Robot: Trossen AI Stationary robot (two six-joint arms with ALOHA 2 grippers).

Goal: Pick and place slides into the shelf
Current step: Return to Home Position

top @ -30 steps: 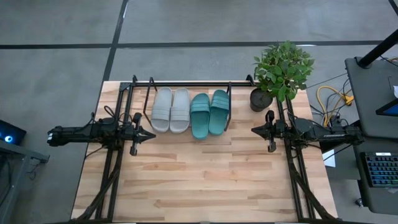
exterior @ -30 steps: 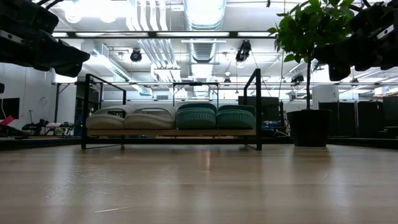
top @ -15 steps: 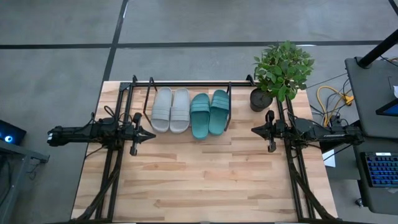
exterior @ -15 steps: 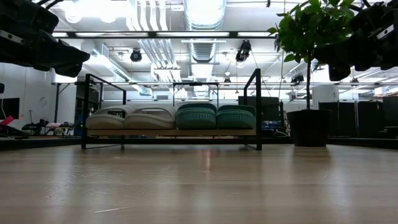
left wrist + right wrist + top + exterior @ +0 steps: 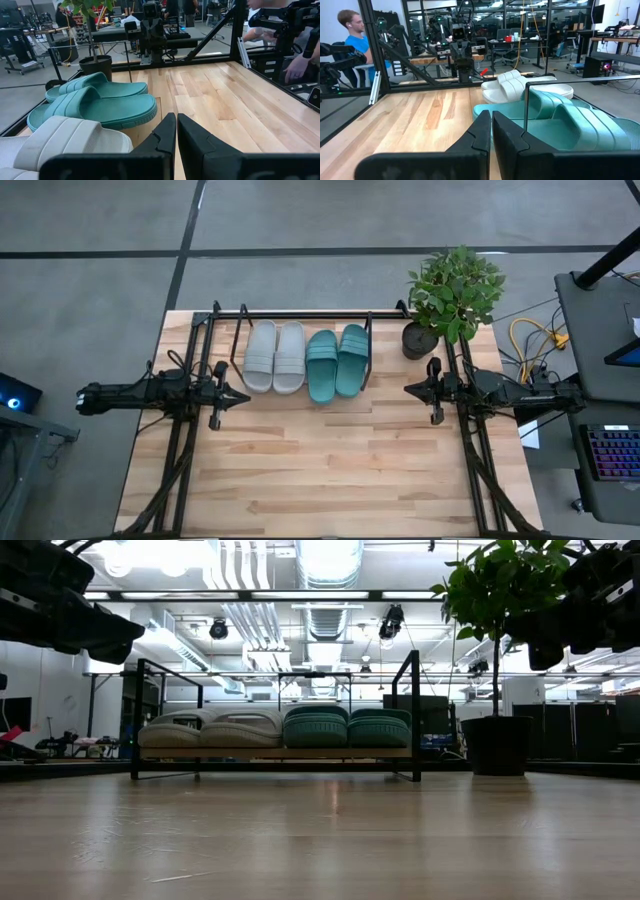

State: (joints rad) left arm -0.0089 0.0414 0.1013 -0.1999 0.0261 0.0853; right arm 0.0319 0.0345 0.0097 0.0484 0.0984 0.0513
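Nothing has moved since the earlier frames: arms and slides sit exactly as they did.

Left claw (image 5: 240, 394): clenched on nothing, fingers almost touching in its wrist view. It is parked above the surface (image 5: 330, 470), just in front of the left end of the shelf (image 5: 300, 314).
Right claw (image 5: 410, 389): also clenched and empty, on the opposite side, near the potted plant (image 5: 455, 290).

Grey slides (image 5: 275, 356): side by side in the left half of the shelf.
Teal slides (image 5: 337, 361): right beside them in the right half, sitting slightly farther forward than the grey pair. All four lie soles down on the wood base. The surface carries no slide, so placing looks finished.

Handling (judgement):
- Moulded foam, so likely very light, soft and springy, and not fragile.
- A matte skin should give decent friction against the fingers.
- Best hold is probably across the wide strap, which arches clear of the footbed and leaves room for a finger under it.
- Pinching the sole edge would likely also work, but the foam may squash and twist.
- A hard squeeze is probably not needed.
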